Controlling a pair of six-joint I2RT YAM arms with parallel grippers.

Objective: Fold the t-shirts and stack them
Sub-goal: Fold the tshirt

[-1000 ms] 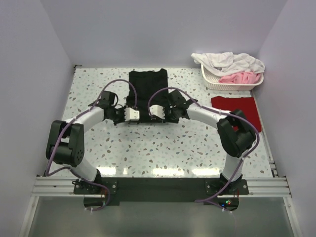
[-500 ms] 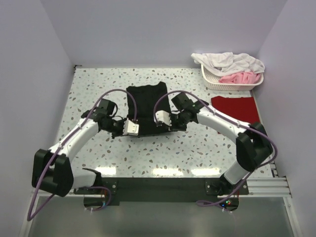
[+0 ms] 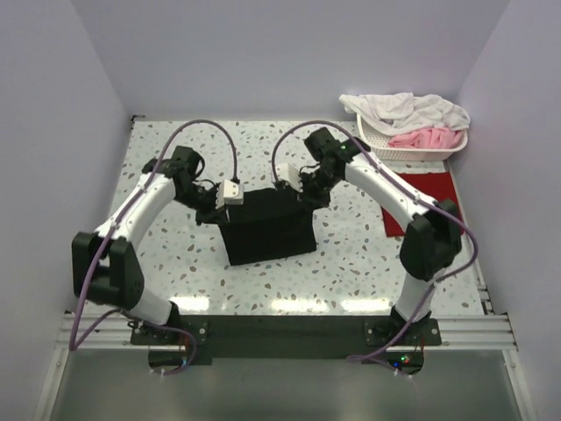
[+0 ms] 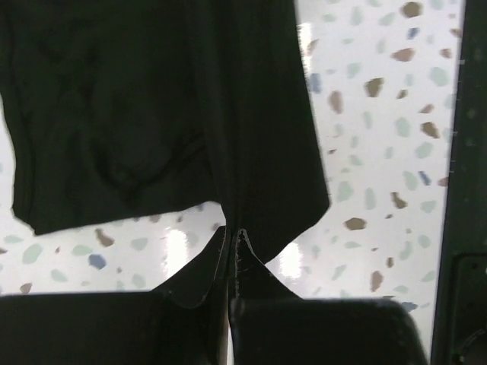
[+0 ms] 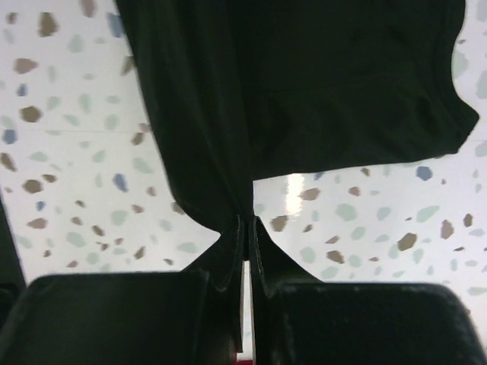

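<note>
On my left side, my left pincer (image 4: 232, 232) is clamped all the way down on one side edge of the plain black cloth t-shirt (image 3: 267, 230). In the left wrist view the two fingers are pressed together with just a thin fold of the fabric pinched between them, and the rest of the shirt spreads out away from the tips.

The shirt sits in the middle of the speckled white terrazzo bench (image 3: 351, 254), stretched between both arms. Its middle is held up at the pincers and the cloth runs from there both away from and toward my bases. I can't tell if the near hem lies flat on the bench or just brushes it.

My right pincer (image 5: 246, 220) has the other side edge, same deal: closed tight with a bunched strip of black fabric nipped between the fingers.

Further right, the dark red cloth t-shirt (image 3: 443, 189) lies flat by the bench's right edge, partly under my right arm. Just behind it is a white plastic basket (image 3: 386, 151) with a crumpled white cloth (image 3: 403, 110) and a pink cloth (image 3: 425, 138) piled in it.
</note>
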